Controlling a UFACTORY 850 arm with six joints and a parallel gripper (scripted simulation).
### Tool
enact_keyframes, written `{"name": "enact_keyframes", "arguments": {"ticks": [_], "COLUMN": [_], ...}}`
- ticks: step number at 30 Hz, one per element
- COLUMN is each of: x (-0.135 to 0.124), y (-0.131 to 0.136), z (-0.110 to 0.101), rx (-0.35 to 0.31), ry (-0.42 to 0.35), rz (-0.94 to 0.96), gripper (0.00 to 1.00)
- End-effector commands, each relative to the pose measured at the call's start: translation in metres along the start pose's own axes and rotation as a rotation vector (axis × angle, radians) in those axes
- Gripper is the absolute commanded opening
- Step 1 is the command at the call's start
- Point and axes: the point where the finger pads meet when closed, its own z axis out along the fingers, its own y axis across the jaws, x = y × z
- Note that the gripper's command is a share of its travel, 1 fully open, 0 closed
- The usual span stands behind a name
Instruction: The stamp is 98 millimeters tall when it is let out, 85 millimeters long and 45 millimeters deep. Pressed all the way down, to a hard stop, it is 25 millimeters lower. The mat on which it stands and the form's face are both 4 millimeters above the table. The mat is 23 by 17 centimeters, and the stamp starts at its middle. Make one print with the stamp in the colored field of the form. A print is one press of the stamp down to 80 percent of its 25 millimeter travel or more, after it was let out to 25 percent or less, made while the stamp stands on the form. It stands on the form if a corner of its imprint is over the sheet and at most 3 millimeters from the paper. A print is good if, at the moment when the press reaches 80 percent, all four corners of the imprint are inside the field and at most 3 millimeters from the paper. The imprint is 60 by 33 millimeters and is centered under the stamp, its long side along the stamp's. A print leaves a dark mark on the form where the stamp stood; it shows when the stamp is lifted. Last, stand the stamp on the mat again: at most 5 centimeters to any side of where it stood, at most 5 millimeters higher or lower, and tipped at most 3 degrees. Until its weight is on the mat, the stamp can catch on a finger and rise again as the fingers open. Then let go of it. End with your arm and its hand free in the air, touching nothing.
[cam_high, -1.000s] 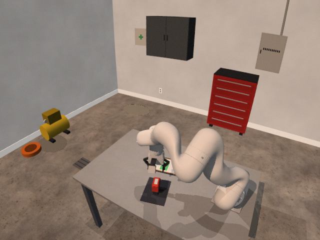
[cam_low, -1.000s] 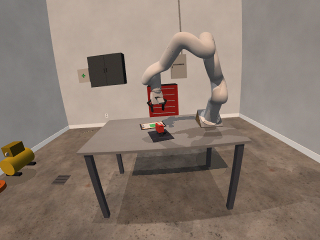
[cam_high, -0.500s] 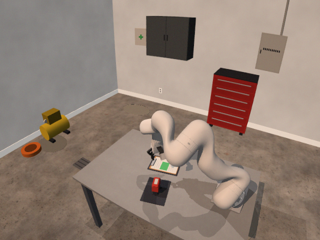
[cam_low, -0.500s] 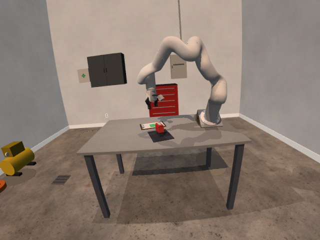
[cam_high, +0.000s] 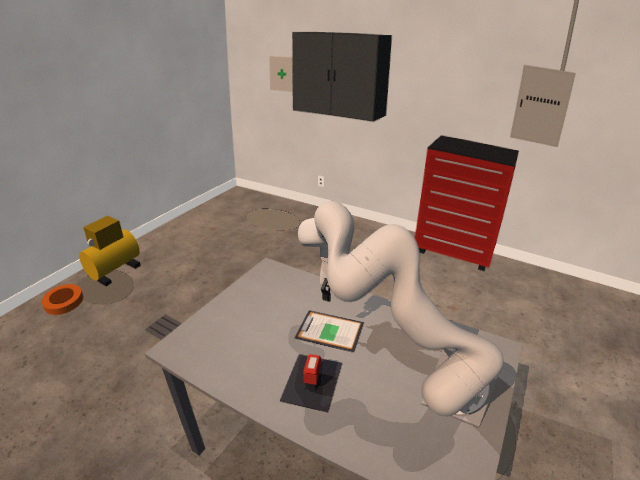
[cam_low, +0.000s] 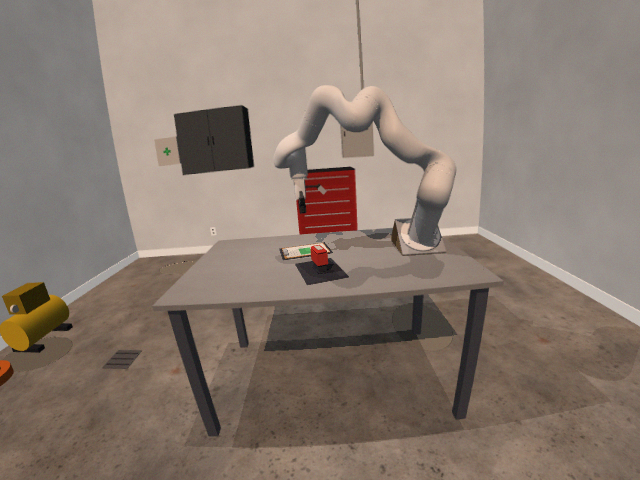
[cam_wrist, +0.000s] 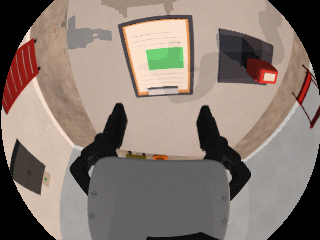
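The red stamp (cam_high: 311, 368) stands upright at the middle of the dark mat (cam_high: 311, 383) on the table; it also shows in the exterior view (cam_low: 320, 254) and at the right of the wrist view (cam_wrist: 263, 72). The form (cam_high: 329, 330) lies beyond the mat, with a green field (cam_high: 329, 330) that bears no dark mark; the field is seen in the wrist view too (cam_wrist: 164, 59). My gripper (cam_high: 325, 290) (cam_wrist: 162, 112) hangs high above the table, over the form, near its clip end. It is open and empty.
The arm's base (cam_high: 461, 393) stands at the table's right end. A red tool chest (cam_high: 467, 206) stands by the back wall. A yellow compressor (cam_high: 107, 249) and an orange ring (cam_high: 62, 298) lie on the floor at the left.
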Motion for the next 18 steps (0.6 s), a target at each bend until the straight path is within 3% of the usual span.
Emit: {"name": "enact_keyframes", "arguments": {"ticks": [1,8,10,14,18], "x": [-0.002,-0.002,-0.004,-0.005,-0.005], "y": [-0.01,-0.011,-0.01,-0.009,-0.009], "z": [0.0,0.001,0.017,0.077,0.083], "rx": [-0.021,-0.021,-0.023,-0.023,-0.022], "ry": [-0.015,-0.015,-0.016,-0.016,-0.015], "rz": [-0.077,-0.077,-0.078,-0.078,-0.078], "gripper": [1.0,1.0,1.0,1.0,1.0]}}
